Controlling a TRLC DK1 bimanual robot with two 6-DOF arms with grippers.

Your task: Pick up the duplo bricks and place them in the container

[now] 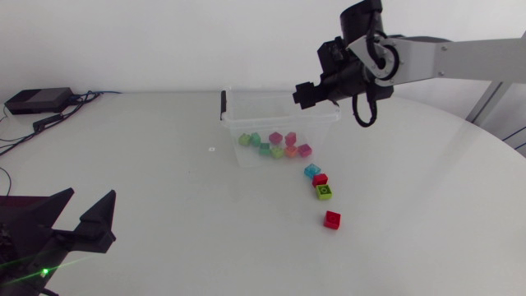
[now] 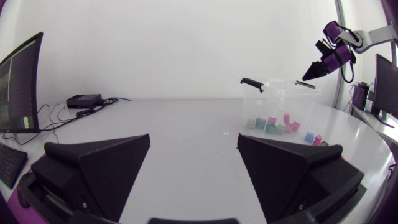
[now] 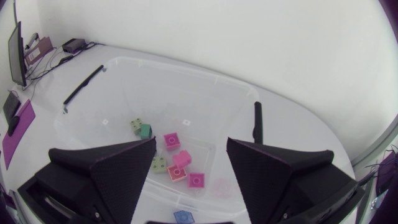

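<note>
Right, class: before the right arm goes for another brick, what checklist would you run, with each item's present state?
1. Right end effector open and empty: ok.
2. Container upright, top open: ok.
3. All bricks inside: not ok; four bricks on the table.
4. Lone red brick clear of neighbours: ok.
5. Cluster of three separated enough: cannot tell.
6. Left end effector out of the way: ok.

L arm sits low w/ L gripper (image 1: 88, 197) level, fingers spread wide & empty, while R arm stretches in from the right, raised, wrist tipped down, R gripper (image 1: 316, 97) likewise spread, nothing held.
</note>
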